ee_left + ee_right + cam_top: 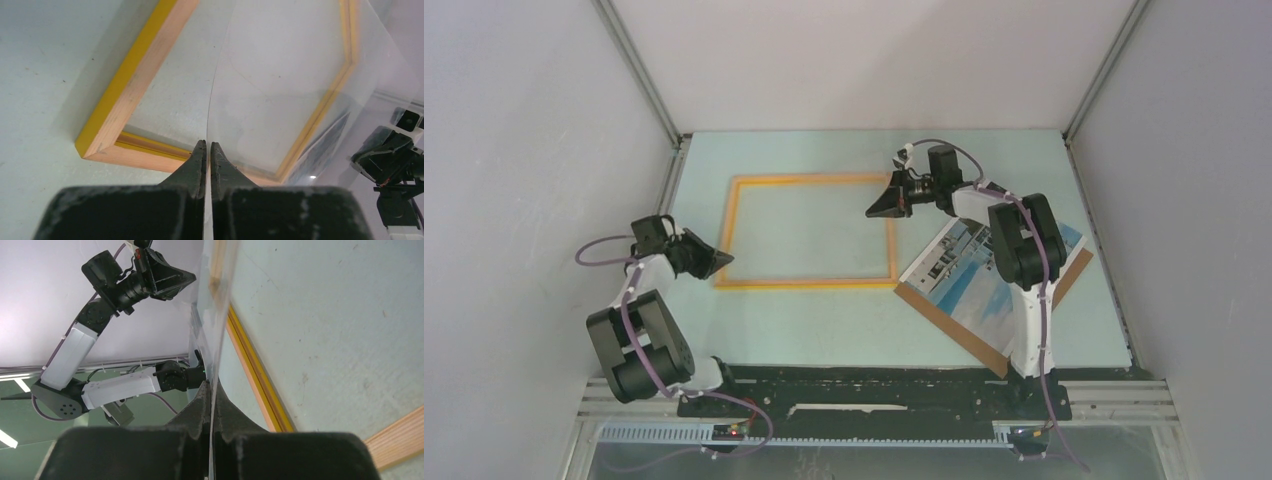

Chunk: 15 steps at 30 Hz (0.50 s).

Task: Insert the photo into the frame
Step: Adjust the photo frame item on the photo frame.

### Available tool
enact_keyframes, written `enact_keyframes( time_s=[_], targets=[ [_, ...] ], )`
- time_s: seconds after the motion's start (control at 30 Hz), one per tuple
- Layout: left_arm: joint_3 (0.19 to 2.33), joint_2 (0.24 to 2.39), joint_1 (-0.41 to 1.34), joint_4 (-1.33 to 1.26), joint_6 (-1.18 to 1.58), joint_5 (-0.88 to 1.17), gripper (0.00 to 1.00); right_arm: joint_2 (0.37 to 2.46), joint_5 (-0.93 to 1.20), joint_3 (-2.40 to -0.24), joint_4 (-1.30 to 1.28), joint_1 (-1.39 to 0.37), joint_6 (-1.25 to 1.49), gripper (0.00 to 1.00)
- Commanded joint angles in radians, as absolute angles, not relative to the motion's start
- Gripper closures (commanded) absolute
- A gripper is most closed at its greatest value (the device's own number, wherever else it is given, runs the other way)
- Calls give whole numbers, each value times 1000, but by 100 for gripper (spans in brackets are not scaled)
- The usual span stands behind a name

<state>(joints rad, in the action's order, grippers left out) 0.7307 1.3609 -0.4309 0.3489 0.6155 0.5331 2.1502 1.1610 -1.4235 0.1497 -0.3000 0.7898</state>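
While one rectangular frame (809, 283) with a thin yellow-orange wooden rim lies flat mid-picture on the pale green desk (824, 330), one blue-and-white photo (959, 268) rests to its right on one brown backing board (951, 327), partly hidden by the right arm. The left pincer (720, 262) is at the frame's lower left corner and the right pincer (876, 208) at its upper right. Only the wrist views show each nipped tight on one clear thin sheet (280, 75).

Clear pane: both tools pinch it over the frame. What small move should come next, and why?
Probably lower the clear pane level into the frame, since the left tool and right tool pinch its opposite edges and the photo lies aside on the backing board.
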Motion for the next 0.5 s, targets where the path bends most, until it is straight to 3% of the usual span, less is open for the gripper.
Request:
enact_keyframes(
  time_s=[0.0,0.47],
  targets=[
    [807,1394,-443,371,580,503,100,2199,1158,-1515,166,-315,788,100],
    [866,1443,-445,361,595,510,100,2253,1160,-1589,170,-314,805,100]
  ],
)
